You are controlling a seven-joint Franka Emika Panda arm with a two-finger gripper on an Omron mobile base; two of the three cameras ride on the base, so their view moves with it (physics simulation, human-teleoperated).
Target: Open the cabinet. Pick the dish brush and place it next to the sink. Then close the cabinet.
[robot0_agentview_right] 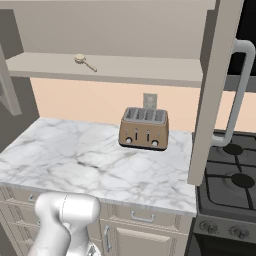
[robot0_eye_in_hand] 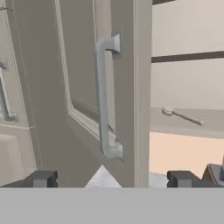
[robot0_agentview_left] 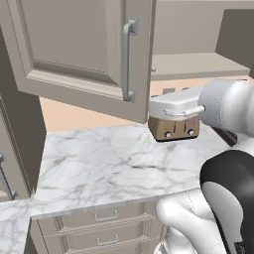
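The cabinet (robot0_agentview_left: 74, 44) stands open, its left door swung out over the counter. In the hand view that door (robot0_eye_in_hand: 48, 87) is close in front, seen almost edge-on, with its vertical silver handle (robot0_eye_in_hand: 103, 96) above the gap between my fingertips. My gripper (robot0_eye_in_hand: 113, 179) is open, nothing between its fingers. The dish brush (robot0_agentview_right: 85, 61) lies on the cabinet's bottom shelf (robot0_agentview_right: 150, 70), round pale head to the left and thin handle to the right. It also shows past the door's edge as the dish brush (robot0_eye_in_hand: 181, 116). The right door (robot0_agentview_right: 212, 90) hangs open edge-on. The sink is out of view.
A brown four-slot toaster (robot0_agentview_right: 144, 128) stands at the back of the marble counter (robot0_agentview_right: 75, 155), below the shelf. A black stove (robot0_agentview_right: 230, 175) adjoins the counter on the right. Drawers (robot0_agentview_left: 106, 216) with small pulls sit under the counter. My white arm (robot0_agentview_left: 228, 109) reaches in from the right.
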